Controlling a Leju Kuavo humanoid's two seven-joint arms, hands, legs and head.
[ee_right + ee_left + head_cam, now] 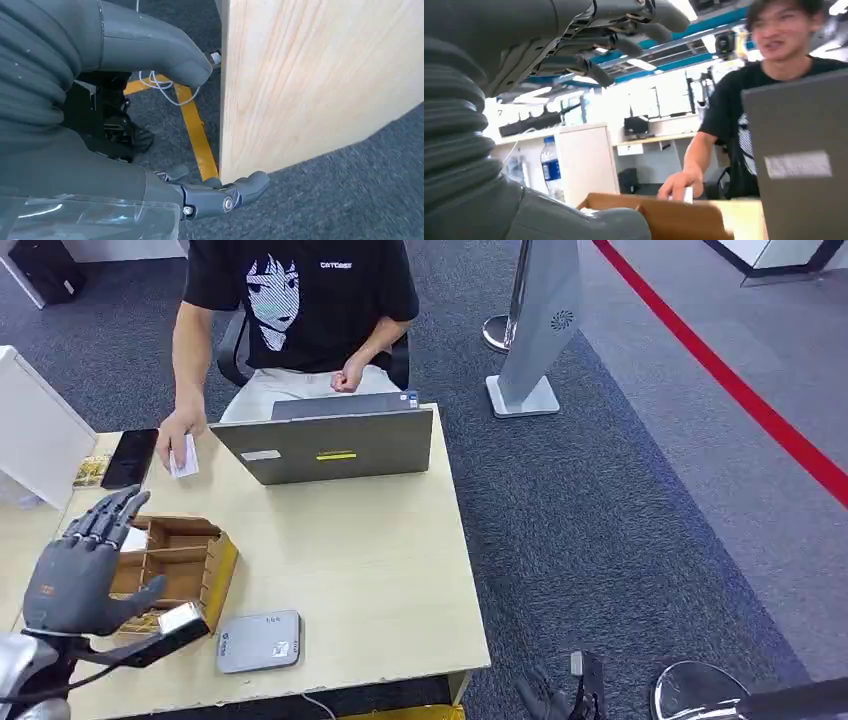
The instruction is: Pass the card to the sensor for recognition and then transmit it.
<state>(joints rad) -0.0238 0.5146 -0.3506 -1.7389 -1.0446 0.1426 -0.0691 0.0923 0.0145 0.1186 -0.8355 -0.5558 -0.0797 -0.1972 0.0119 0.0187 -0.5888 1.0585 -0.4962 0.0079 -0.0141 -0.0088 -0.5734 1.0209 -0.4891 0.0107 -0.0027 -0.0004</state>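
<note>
While the white card (184, 462) lies under the person's hand (176, 432) on the table (360, 570), well ahead of the left hand (88, 565), the task looks barely begun: no card has been taken, read or passed on. That left hand hovers empty with fingers spread over the compartmented cardboard box (185, 558), and the grey card reader (258, 641) sits just beside it, nearer the robot. Below the table edge, the right hand (150, 125) hangs empty, fingers loosely apart.

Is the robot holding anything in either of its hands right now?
No. Its left hand hovers with fingers spread over the cardboard box; its right hand hangs empty beside the table.
</note>
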